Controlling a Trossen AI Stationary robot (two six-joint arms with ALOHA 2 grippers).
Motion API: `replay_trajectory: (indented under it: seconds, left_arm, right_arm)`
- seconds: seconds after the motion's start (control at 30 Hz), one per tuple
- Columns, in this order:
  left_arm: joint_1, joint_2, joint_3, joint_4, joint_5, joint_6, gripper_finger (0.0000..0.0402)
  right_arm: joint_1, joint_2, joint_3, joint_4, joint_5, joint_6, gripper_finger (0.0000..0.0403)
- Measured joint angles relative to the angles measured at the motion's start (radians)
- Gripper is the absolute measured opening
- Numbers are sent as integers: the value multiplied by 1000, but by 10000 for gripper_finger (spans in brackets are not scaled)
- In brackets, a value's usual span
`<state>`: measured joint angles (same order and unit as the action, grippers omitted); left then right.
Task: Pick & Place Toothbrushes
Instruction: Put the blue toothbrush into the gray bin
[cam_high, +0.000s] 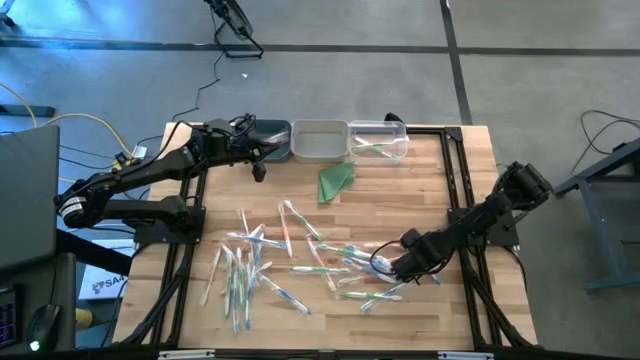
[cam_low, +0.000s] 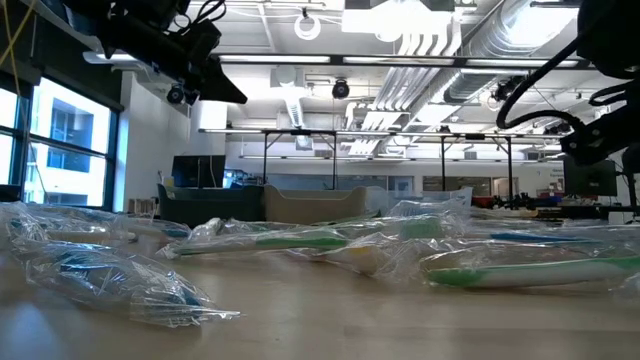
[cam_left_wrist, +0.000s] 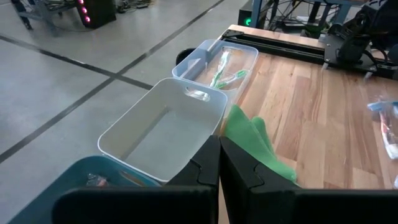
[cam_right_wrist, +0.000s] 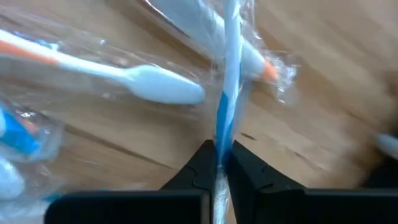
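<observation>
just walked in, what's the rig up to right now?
It is sorting wrapped toothbrushes off the wooden table into bins at the far edge. The right tool is down in the pile, shut on a blue toothbrush in its clear wrapper. The left tool is shut and empty, hovering over the bins. The clear bin holds a few green-handled brushes; the white bin looks empty. A green cloth lies beside them.
</observation>
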<state>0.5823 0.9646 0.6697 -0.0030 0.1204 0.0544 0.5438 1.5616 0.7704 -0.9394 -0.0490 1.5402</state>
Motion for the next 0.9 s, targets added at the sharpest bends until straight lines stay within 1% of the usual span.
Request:
replay_trajectory:
  seconds: [0.17, 0.3, 0.47, 0.57, 0.7, 0.83, 0.9]
  left_arm:
    - [0, 0, 0, 0, 0, 0, 0]
    - [0, 0, 0, 1, 1, 0, 0]
    - [0, 0, 0, 0, 0, 0, 0]
    - [0, 0, 0, 0, 0, 0, 0]
    - [0, 0, 0, 0, 0, 0, 0]
    - [0, 0, 0, -1, 0, -7, 0]
    - [0, 0, 0, -1, 0, -53, 0]
  right_arm:
    - [0, -54, 56, -61, 24, -34, 14]
    - [-20, -108, 105, -138, 20, -87, 15]
    - [-62, -190, 174, -232, -1, -178, 14]
    - [-99, -244, 215, -247, 5, -238, 14]
    - [-154, -306, 255, -251, 77, -330, 15]
    - [-245, -357, 277, -234, 163, -492, 15]
    - [-311, -378, 280, -202, 202, -588, 15]
